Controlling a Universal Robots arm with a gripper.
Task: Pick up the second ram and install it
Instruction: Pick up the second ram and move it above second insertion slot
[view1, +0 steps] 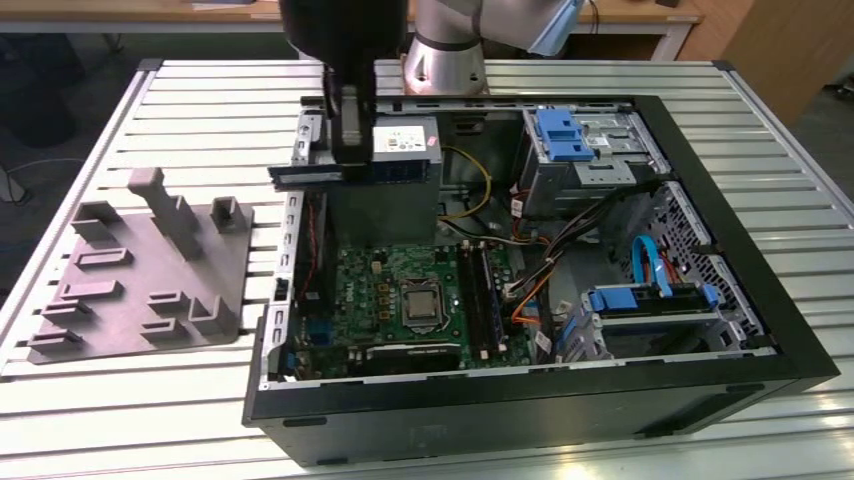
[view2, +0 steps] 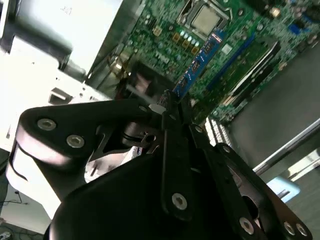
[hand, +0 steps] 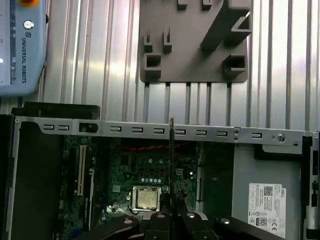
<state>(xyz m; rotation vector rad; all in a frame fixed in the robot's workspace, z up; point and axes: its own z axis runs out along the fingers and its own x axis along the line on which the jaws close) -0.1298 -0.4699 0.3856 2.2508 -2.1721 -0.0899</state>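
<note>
We are pinching the second ram (view2: 199, 62) in our fingers (view2: 175, 150), motherboard (view2: 165, 35) below them; any slip or tilt is risking misaligned seating.

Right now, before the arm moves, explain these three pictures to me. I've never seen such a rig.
This is one robot arm working over an open computer case on a slatted metal table. The exterior view comes from a camera off the arm. Both wrist views come from cameras riding on the arm near its gripper. The gripper is shut on the second ram, a thin memory stick, held above the case and not yet in a slot. In the second wrist view the stick looks blue, above the green motherboard. In the first wrist view it is edge-on, a thin dark line. On the exterior view's left, a grey moulded holder lies on the table beside the case.
</note>
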